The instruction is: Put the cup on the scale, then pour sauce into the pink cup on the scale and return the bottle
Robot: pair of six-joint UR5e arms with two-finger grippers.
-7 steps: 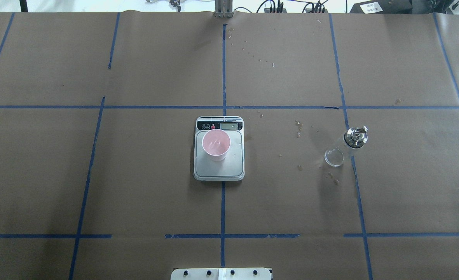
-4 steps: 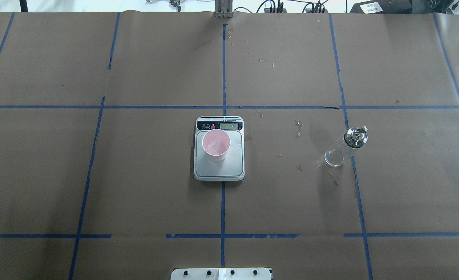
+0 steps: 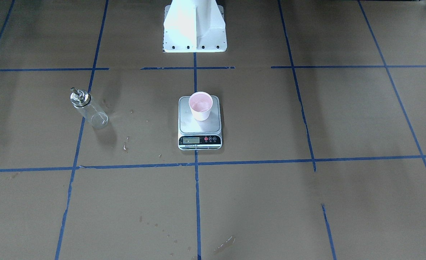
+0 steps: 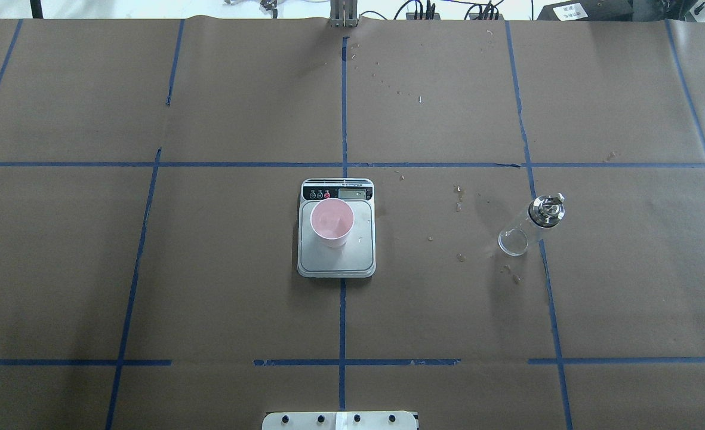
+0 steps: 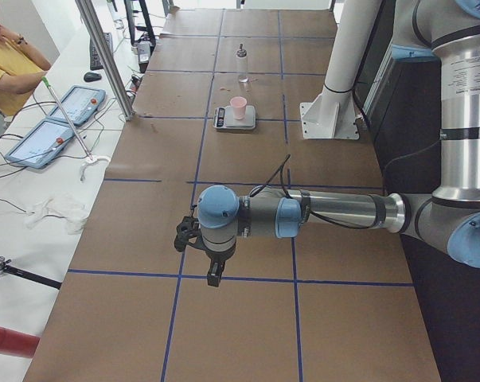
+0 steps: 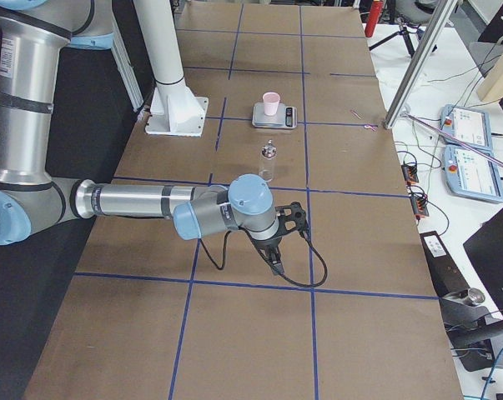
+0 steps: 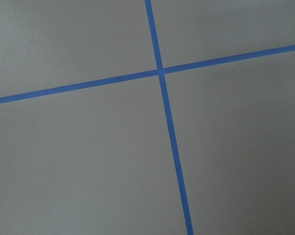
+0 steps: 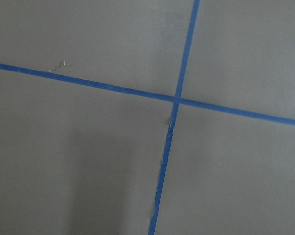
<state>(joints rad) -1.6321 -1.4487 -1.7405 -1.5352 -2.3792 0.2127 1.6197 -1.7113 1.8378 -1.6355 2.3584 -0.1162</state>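
Cannot tell whether spread or pressed together for the left gripper point(image 5: 213, 273), lower centre of the left side view, or the right gripper point(image 6: 275, 260), centre of the right side view. Places each above a crossing of blue tape lines point(image 7: 160, 73) on the brown paper-covered table point(image 4: 209, 298), well apart from the task's things. Farther out, at the overhead view's centre, finds the small pale pink paper cup point(image 4: 331, 222) upright on the flat square digital scale point(image 4: 336, 263), and right of centre the clear cylindrical glass bottle point(image 4: 528, 228) with shiny metal cap, upright, just beside a tape line.

Pink cup point(image 4: 331, 222), steel-grey scale point(image 4: 336, 260), clear bottle point(image 4: 520, 235), brown table point(image 4: 221, 280), blue tape grid point(image 4: 344, 119)
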